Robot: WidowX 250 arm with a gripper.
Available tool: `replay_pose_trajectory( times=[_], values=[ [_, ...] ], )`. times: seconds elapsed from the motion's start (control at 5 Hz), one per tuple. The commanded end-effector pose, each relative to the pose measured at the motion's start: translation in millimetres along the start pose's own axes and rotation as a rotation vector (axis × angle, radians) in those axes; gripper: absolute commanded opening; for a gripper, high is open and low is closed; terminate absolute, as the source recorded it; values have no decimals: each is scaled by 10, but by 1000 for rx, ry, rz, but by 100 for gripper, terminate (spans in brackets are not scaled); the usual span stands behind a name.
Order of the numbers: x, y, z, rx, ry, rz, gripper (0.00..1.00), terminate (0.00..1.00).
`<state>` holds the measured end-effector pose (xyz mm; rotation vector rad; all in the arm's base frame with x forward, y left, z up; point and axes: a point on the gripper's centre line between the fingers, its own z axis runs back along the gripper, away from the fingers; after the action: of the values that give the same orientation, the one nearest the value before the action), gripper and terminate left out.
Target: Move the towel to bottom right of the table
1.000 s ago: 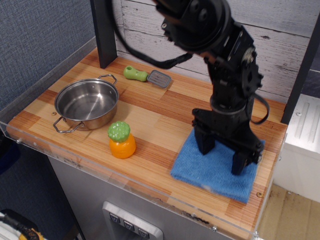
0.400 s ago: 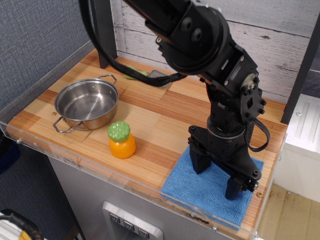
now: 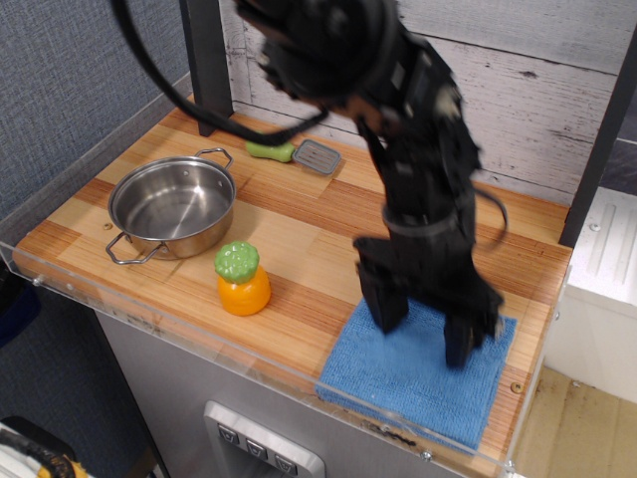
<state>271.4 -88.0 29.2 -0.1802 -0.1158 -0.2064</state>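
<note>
The blue towel (image 3: 410, 376) lies flat at the near right corner of the striped wood table (image 3: 318, 224), its front edge close to the clear rim. My black gripper (image 3: 420, 327) hangs just above the towel's middle, blurred by motion. Its two fingers (image 3: 382, 304) stand wide apart with nothing between them. The arm hides the towel's far edge. I cannot see the towel's white tag.
A steel pot (image 3: 171, 207) stands at the left. An orange toy with a green top (image 3: 242, 280) stands near the front middle. A green-handled spatula (image 3: 296, 153) lies at the back. A black post (image 3: 206, 62) rises at the back left.
The towel slid toward the near right corner with the gripper on it, then stopped. The gripper still hangs over the towel, with its fingers apart.
</note>
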Motion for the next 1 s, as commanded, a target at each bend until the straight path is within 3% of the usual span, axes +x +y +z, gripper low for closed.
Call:
replay_pose_trajectory(
  times=[0.0,0.4,0.6,0.8],
  values=[
    [301,-15,662,-4,-186,13,100,0],
    [332,-204,1067,-49,-274,-13,100,0],
    [226,-258,1154,23,-310,-20,100,0],
    [226,-258,1154,23,-310,-20,100,0]
  ],
)
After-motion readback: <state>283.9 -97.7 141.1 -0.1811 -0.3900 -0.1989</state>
